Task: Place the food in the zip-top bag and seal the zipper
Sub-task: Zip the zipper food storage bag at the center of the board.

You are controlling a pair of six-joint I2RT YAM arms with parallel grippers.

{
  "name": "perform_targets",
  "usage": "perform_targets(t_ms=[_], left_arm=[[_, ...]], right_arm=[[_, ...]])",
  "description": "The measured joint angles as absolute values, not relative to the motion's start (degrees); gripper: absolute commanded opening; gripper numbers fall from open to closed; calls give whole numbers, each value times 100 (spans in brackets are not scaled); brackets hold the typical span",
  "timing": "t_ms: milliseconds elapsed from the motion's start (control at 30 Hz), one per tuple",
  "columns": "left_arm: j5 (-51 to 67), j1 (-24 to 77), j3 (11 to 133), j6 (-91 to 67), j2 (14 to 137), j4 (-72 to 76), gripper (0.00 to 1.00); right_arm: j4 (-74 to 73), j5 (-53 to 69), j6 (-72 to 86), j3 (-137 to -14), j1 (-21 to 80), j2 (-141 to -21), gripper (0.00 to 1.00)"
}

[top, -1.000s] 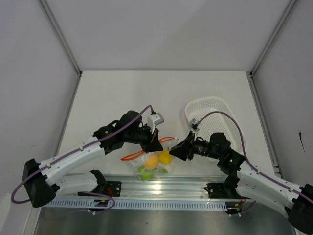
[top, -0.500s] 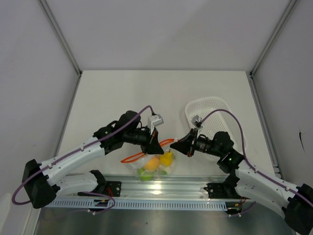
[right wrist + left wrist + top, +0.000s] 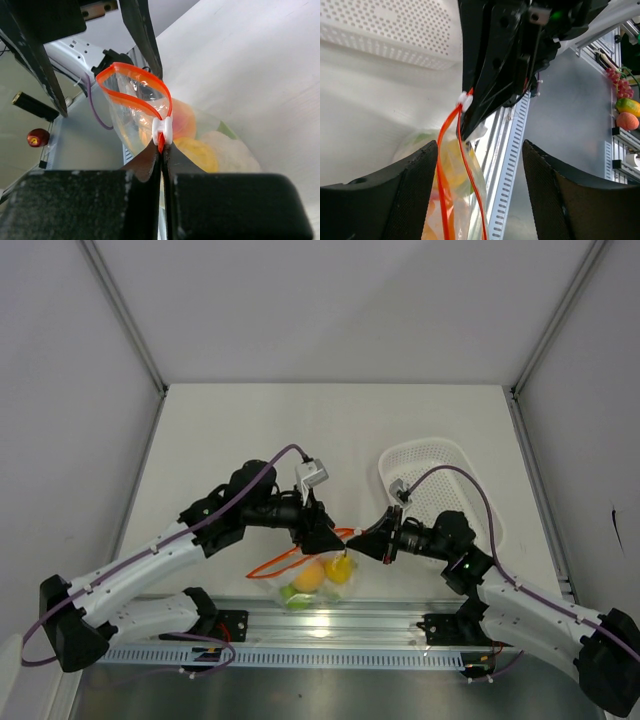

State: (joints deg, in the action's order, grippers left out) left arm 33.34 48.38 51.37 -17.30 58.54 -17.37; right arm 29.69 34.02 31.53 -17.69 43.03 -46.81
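The clear zip-top bag [image 3: 313,578] hangs between both grippers near the table's front edge. Inside it lies the food: an orange fruit [image 3: 183,119], a yellow pear [image 3: 198,151], a whitish piece [image 3: 231,151] and a green piece [image 3: 291,592]. Its red-orange zipper [image 3: 131,86] gapes in a loop, with a white slider [image 3: 163,130] at one end. My right gripper [image 3: 162,150] is shut on the zipper's end just under the slider. The left gripper [image 3: 480,160] is open. The bag's mouth hangs between its fingers [image 3: 390,195], close to the left one.
A white perforated basket [image 3: 440,480] stands on the table behind the right arm. A slotted metal rail [image 3: 320,625] runs along the front edge under the bag. More toy fruits [image 3: 626,107] lie off the table to the right in the left wrist view.
My left gripper has opened and let go of the bag's mouth. The right gripper has shut on the zipper's end beside the slider and moved slightly back.
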Motion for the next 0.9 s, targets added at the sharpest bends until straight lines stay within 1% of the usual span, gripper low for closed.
perform_targets(t_ms=[67, 100, 200, 300, 433, 567, 733, 867, 900], left_arm=[[3336, 4877, 5301, -1699, 5970, -1653, 63], [3336, 4886, 5371, -1693, 6042, -1590, 57], [3336, 4890, 5481, -1669, 6243, -1433, 49], [3343, 4890, 5564, -1653, 6490, -1391, 49], [3352, 4890, 5577, -1651, 6724, -1374, 54], [3448, 4890, 5579, -1653, 6829, -1343, 54], [3647, 4890, 5588, -1669, 6895, -1223, 50], [3859, 4890, 5588, -1710, 6901, -1107, 41], [3909, 4890, 5588, -1719, 6906, -1092, 40]], right_arm=[[2991, 3468, 3199, -1780, 4313, -4711, 0], [2993, 3496, 3221, -1789, 4331, -4709, 0], [2991, 3546, 3242, -1824, 4394, -4707, 0], [2989, 3551, 3258, -1824, 4423, -4687, 0], [2978, 3553, 3256, -1826, 4442, -4604, 0], [2939, 3583, 3253, -1846, 4449, -4571, 0], [2899, 3607, 3253, -1852, 4451, -4571, 0], [2895, 3612, 3253, -1879, 4451, -4587, 0], [2893, 3612, 3253, -1883, 4451, -4587, 0]])
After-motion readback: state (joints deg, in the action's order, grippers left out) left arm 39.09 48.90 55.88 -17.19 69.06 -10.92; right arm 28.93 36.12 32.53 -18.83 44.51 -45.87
